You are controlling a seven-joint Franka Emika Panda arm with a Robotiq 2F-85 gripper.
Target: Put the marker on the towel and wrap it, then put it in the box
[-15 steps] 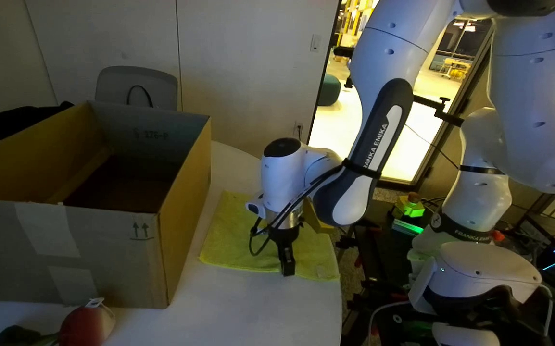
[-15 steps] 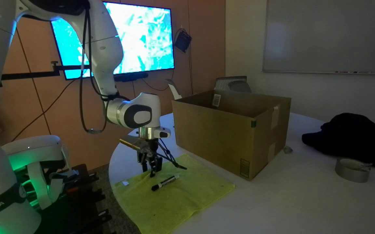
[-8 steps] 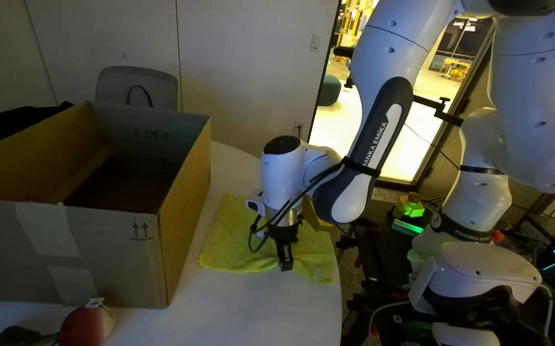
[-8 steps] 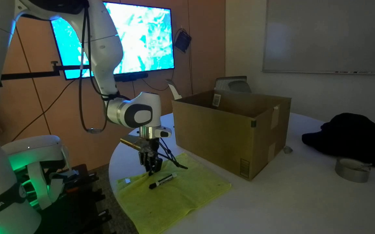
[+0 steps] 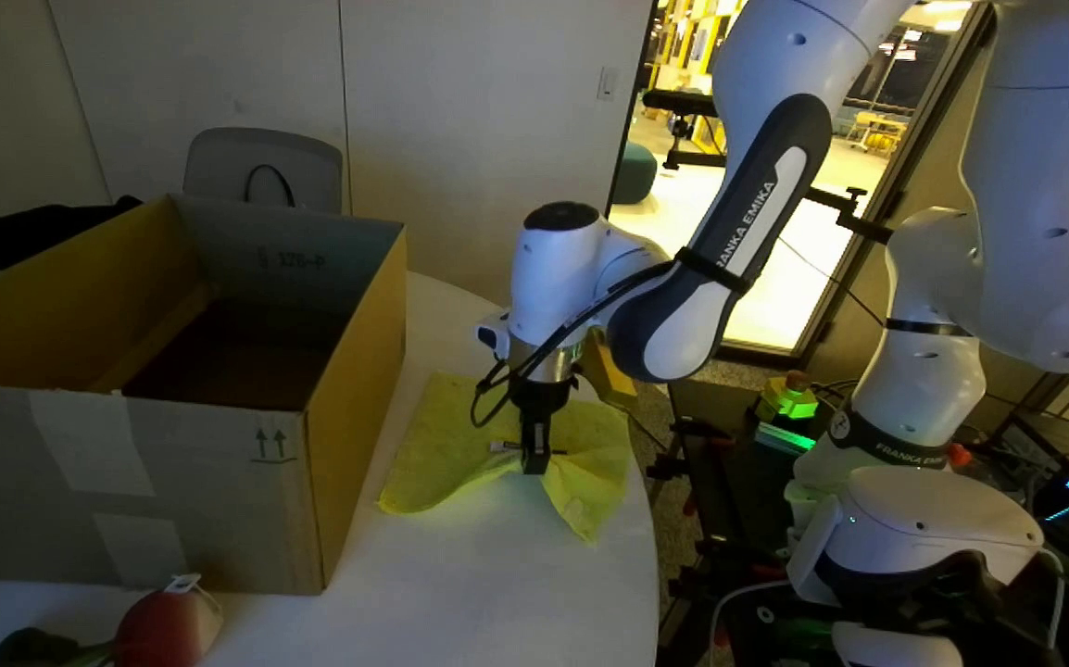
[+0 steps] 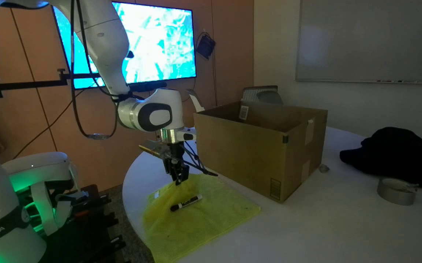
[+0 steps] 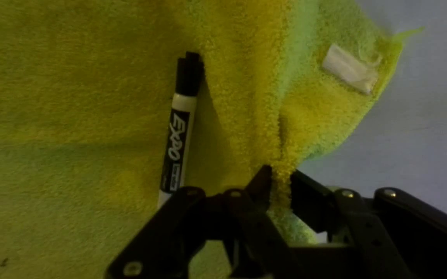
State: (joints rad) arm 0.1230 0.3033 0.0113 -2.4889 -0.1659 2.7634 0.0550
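The yellow towel (image 6: 218,219) lies spread on the round white table, one edge pulled up into a pinched fold. My gripper (image 7: 281,188) is shut on that fold, with the cloth squeezed between its fingertips. In both exterior views the gripper (image 5: 534,460) hangs a little above the table, holding the towel's edge raised. On the flat part of the towel rests the marker (image 7: 177,143), black cap and white barrel, beside the raised fold and not held. Its lower end is hidden behind a finger in the wrist view. The large open cardboard box (image 6: 240,155) stands beside the towel.
A grey tape roll (image 6: 396,191) and a black cloth heap (image 6: 390,155) lie past the box. A red and white object (image 5: 167,625) sits by the box's near side. The rounded table edge (image 5: 653,556) runs close to the towel on the robot's side.
The jaws have closed on the towel's edge and risen, lifting it into a fold off the table. The marker still lies on the towel, and the box has not moved.
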